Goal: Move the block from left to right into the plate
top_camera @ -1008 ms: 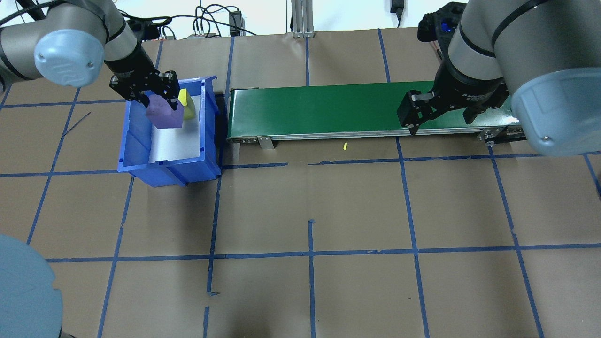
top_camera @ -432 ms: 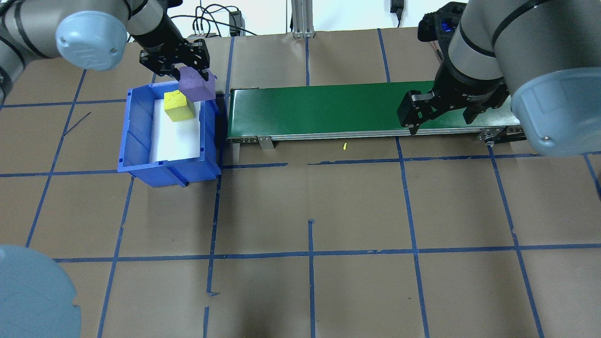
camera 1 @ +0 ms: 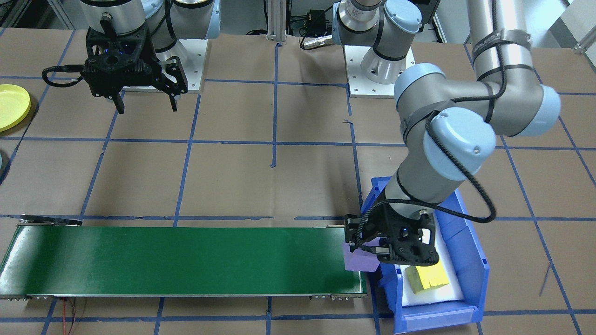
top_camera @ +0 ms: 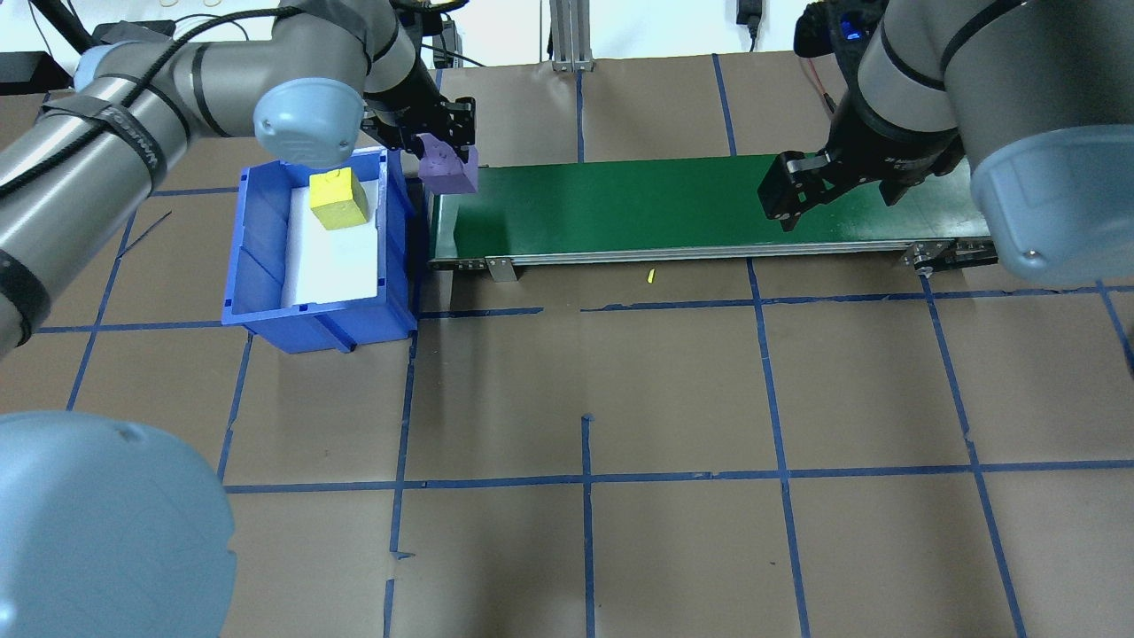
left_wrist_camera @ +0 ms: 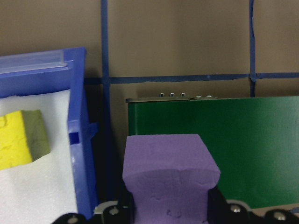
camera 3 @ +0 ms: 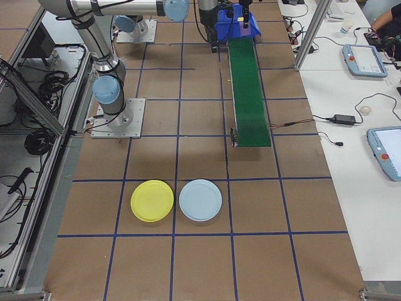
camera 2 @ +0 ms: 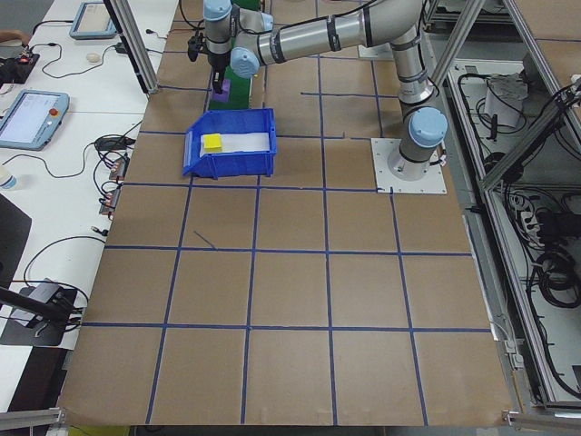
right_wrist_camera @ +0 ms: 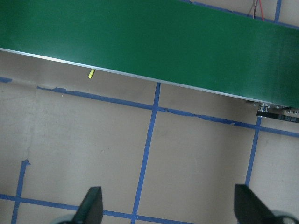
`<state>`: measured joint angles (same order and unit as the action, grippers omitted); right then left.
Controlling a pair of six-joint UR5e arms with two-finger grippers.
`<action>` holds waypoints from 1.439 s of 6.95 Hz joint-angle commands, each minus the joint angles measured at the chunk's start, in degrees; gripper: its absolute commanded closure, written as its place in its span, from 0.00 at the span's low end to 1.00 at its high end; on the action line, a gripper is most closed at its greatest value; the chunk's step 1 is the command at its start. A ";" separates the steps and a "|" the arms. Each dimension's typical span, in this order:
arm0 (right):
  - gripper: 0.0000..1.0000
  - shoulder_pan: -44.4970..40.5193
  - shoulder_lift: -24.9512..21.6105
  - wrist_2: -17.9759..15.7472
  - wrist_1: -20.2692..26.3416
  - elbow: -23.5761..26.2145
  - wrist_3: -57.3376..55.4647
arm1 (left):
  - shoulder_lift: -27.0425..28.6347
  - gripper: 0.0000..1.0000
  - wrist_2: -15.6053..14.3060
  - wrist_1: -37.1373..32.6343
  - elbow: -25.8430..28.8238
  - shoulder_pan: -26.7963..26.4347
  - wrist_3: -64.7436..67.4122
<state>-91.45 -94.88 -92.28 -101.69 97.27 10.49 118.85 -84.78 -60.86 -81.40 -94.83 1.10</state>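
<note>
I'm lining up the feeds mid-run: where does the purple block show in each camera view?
Front-facing: purple block lower right, in the left gripper, at the green conveyor end.
Overhead: upper left of centre, between blue bin and belt.
Exterior left: tiny, top, beyond the bin.
Exterior right: tiny, top, at the belt's far end.
Left wrist: bottom centre.
Right wrist: not in view.
Shared landmark: the green conveyor's bin-side end.
</note>
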 commanded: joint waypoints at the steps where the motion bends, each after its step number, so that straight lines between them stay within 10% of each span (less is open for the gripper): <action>1: 0.00 6.52 3.80 6.04 -1.41 -0.59 3.22 | 1.47 0.30 -1.09 1.97 -1.21 -1.85 2.83; 2: 0.00 6.98 7.39 8.06 -2.89 -1.03 2.53 | 1.03 0.00 -0.57 1.88 -2.52 -1.85 3.38; 6: 0.00 5.24 24.08 16.15 -16.12 -8.40 -8.08 | -9.07 0.00 -1.97 -8.11 -1.22 2.59 2.33; 10: 0.00 1.37 30.80 17.93 -18.98 -12.81 -20.39 | -0.40 0.00 -1.27 -3.50 -0.07 12.56 -0.12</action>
<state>-89.11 -64.90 -75.02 -120.51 84.85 -5.84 115.88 -86.12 -66.61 -81.76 -83.86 1.93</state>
